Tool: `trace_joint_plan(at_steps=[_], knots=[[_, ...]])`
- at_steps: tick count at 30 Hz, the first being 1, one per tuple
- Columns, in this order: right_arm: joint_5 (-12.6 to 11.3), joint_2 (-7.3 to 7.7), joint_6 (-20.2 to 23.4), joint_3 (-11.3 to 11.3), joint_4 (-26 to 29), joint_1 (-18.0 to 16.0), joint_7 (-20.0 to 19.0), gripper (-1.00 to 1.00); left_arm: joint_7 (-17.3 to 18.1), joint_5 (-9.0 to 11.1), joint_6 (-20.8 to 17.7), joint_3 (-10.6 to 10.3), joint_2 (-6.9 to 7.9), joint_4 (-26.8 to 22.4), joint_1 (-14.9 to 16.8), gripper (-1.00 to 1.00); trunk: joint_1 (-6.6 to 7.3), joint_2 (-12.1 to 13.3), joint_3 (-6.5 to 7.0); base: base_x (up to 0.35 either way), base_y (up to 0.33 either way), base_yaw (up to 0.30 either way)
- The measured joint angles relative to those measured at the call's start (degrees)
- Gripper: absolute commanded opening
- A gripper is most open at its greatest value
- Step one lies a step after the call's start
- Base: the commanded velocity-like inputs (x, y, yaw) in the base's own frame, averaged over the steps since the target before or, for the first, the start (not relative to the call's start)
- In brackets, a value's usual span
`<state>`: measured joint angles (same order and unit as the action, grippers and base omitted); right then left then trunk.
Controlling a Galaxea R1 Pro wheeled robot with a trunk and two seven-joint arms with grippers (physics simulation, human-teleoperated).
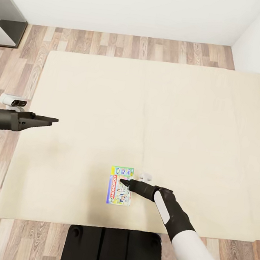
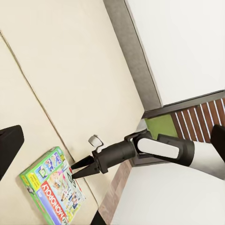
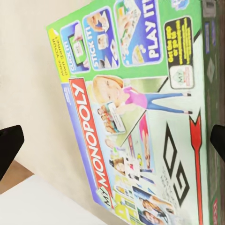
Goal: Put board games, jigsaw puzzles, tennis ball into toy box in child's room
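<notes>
The Monopoly box lies flat near the bed's front edge. The right end effector hovers just over it, fingers spread, so a grasp seems next: lower and close on one edge. The left end effector waits well apart, apparently pressed together. Wood floor and white walls surround the bed.

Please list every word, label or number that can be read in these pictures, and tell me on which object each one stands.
"MY MONOPOLY": red title band on the cover of the board game box lying on the bed.
"STICK IT!": green top strip of the same cover.
"PLAY IT!": same strip, next panel.
"Make YOUR own game!": yellow side strip of the same cover.
The black panel's yellow text and the small triangle label are too blurred to read.
"CLICK IT!": first panel of the green top strip.
</notes>
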<state>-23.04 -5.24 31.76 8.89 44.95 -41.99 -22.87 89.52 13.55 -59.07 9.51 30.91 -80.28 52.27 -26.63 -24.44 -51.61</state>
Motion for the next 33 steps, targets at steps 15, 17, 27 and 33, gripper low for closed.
trace_joint_plan(at_steps=[15, 17, 27, 33], knots=[[2.3, -0.25, 0.0, -0.1, -0.1, 0.0, 0.0, 1.00, 0.0, 0.0, 0.0, 0.0, 0.00, 0.0, 0.0, 1.00, 0.00, 0.0, 0.00, 0.000, 0.047, 0.000], [2.6, -0.27, 0.0, -0.1, -0.1, 0.0, 0.0, 1.00, 0.0, 0.0, 0.0, 0.0, 0.00, 0.0, 0.0, 1.00, 0.00, 0.0, 0.00, 0.000, 0.051, 0.000], [2.9, -0.29, 0.0, -0.1, -0.1, 0.0, 0.0, 1.00, 0.0, 0.0, 0.0, 0.0, 0.00, 0.0, 0.0, 1.00, 0.00, 0.0, 0.00, 0.000, 0.063, 0.000], [2.9, -0.29, 0.0, -0.1, -0.1, 0.0, 0.0, 1.00, 0.0, 0.0, 0.0, 0.0, 0.00, 0.0, 0.0, 1.00, 0.00, 0.0, 0.00, 0.000, 0.051, 0.000]])
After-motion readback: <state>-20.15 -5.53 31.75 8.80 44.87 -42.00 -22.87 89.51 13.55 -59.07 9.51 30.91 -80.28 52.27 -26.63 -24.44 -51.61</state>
